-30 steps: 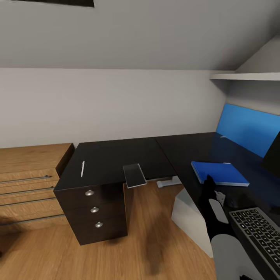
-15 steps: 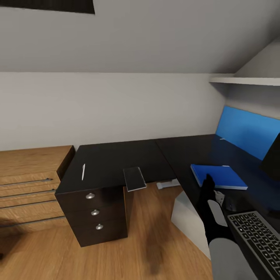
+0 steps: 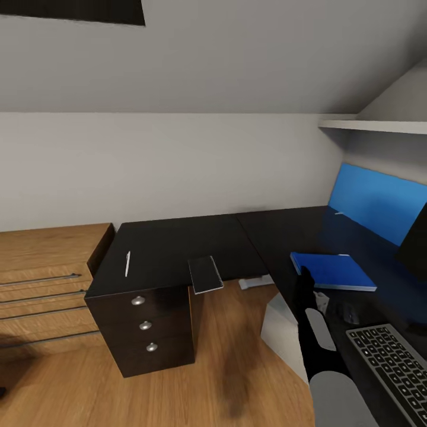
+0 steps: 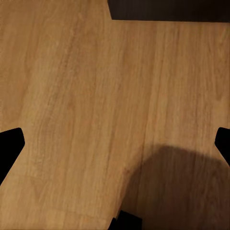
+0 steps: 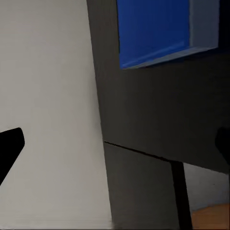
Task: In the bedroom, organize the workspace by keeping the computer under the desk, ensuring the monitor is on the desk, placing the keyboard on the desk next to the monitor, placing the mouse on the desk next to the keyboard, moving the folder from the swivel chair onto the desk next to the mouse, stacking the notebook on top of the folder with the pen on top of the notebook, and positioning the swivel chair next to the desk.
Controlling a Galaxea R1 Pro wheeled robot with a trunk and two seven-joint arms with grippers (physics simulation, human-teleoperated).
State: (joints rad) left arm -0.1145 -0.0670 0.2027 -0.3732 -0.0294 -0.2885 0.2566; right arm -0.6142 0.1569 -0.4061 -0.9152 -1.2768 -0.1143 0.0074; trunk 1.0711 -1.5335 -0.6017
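Observation:
The blue folder (image 3: 332, 270) lies flat on the glossy black desk (image 3: 279, 231). In front of it are the small black mouse (image 3: 349, 312) and the keyboard (image 3: 391, 367). An edge of the monitor (image 3: 416, 240) stands at far right. On the desk's left part, the notebook (image 3: 205, 274) overhangs the front edge and the thin pale pen (image 3: 127, 263) lies further left. The white-grey computer (image 3: 284, 332) sits under the desk. My right gripper (image 3: 305, 283) hovers at the desk edge beside the folder (image 5: 153, 31), open (image 5: 115, 143). My left gripper (image 4: 115, 143) is open over the wood floor.
A black drawer unit with round knobs (image 3: 145, 326) supports the desk's left end. A light wooden drawer chest (image 3: 47, 279) stands beside it. The blue back panel (image 3: 379, 204) and a white shelf (image 3: 373, 126) line the right wall. Wood floor (image 3: 225, 379) lies open in front.
The head view has shifted slightly. My right arm has moved a little to the left, away from the folder and toward the desk's edge. Nothing on the desk has moved.

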